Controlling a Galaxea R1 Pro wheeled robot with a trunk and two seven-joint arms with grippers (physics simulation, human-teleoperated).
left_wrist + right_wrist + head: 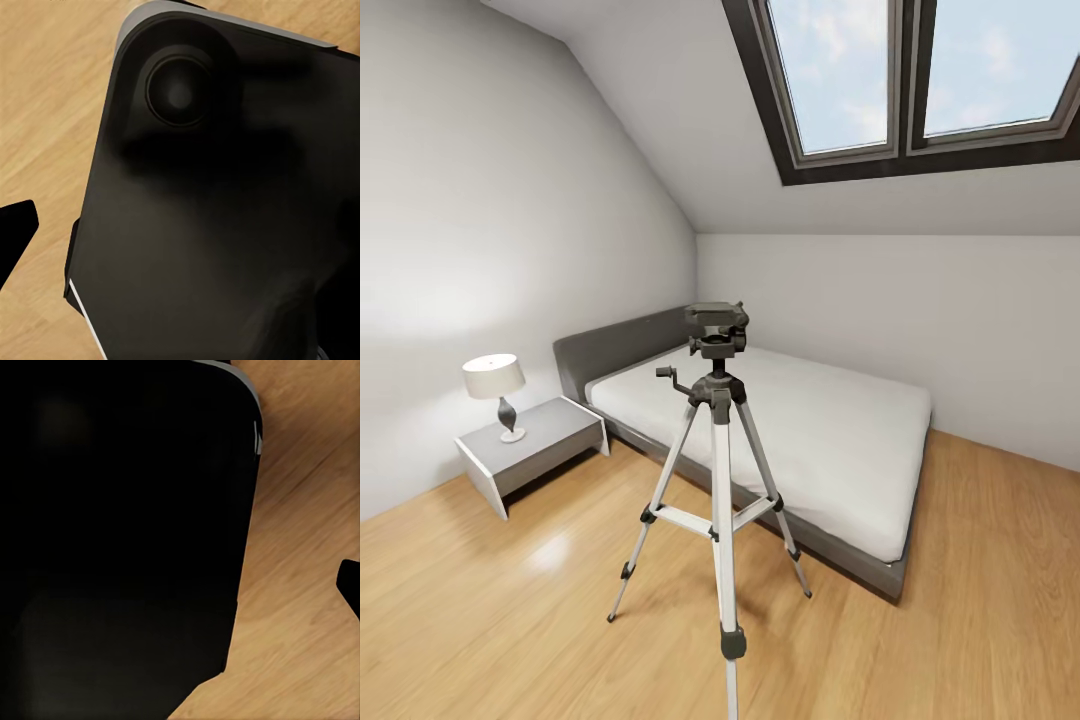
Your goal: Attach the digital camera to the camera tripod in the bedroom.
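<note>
Claw state can't tell for either arm, wrist views mostly dark robot body over wood floor (45, 112); camera tripod (718, 470) stands centre-near w/ bare head, bed (800, 430) behind; approach/search step, next prob needs finding & grabbing the camera.

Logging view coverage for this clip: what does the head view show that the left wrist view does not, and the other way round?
Head view alone: the camera tripod standing on its three silver legs in front of the low grey bed, a nightstand with a lamp by the wall, and skylights in the sloped ceiling. Left wrist view alone: a large dark rounded body with a round recess, close to the lens; what it is cannot be told. Both share the light wood floor.
</note>
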